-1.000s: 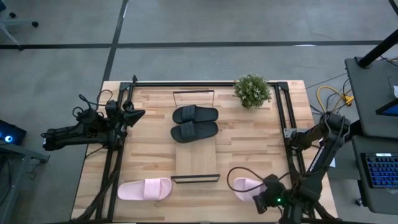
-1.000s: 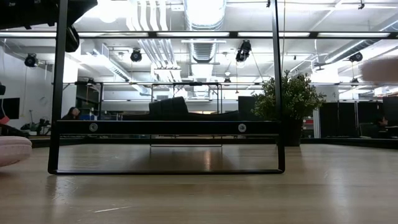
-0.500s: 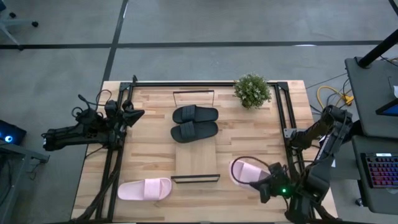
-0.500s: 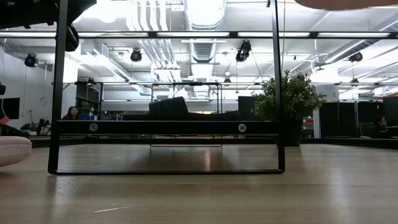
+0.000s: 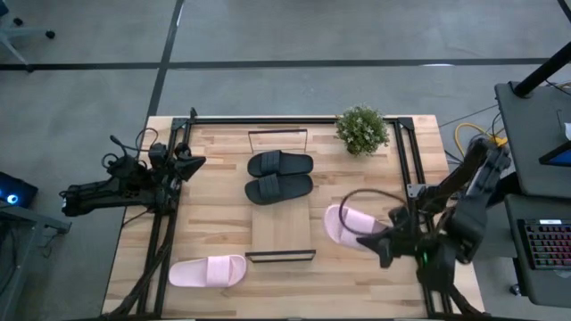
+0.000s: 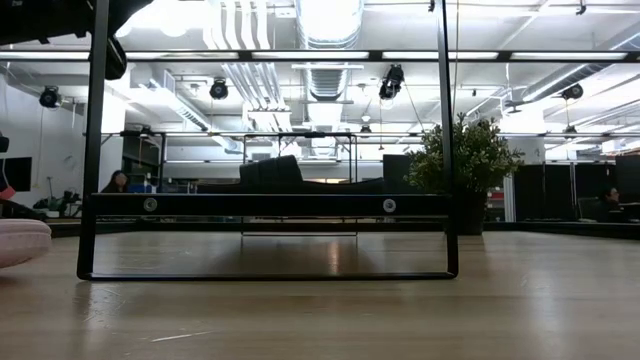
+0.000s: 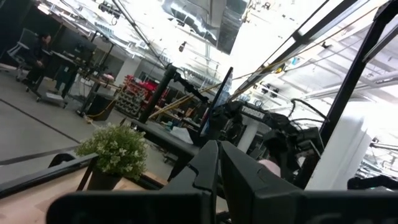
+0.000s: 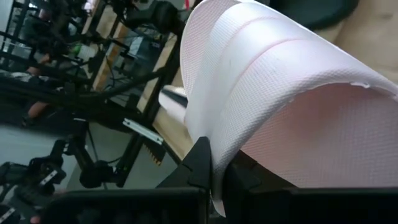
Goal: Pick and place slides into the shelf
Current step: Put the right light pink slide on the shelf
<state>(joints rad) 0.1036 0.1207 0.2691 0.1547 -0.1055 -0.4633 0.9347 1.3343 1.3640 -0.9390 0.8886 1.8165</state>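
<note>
Left tool's dark fingers (image 7: 214, 180) pressed together, small potted plant (image 7: 115, 149) beyond, far room behind.

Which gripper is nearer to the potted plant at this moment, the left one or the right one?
The right gripper, shut on a pink slide, is in front of the potted plant and nearer. The left gripper waits at the table's far left edge.

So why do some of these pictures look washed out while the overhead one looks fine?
In the low view the ceiling lights blow out to white, and the tabletop close to the lens goes soft. The left wrist view faces bright ceiling too, leaving its own fingers as dark shapes. In the right wrist view the pink slide fills about the right half of the frame. The high view is evenly lit.
</note>
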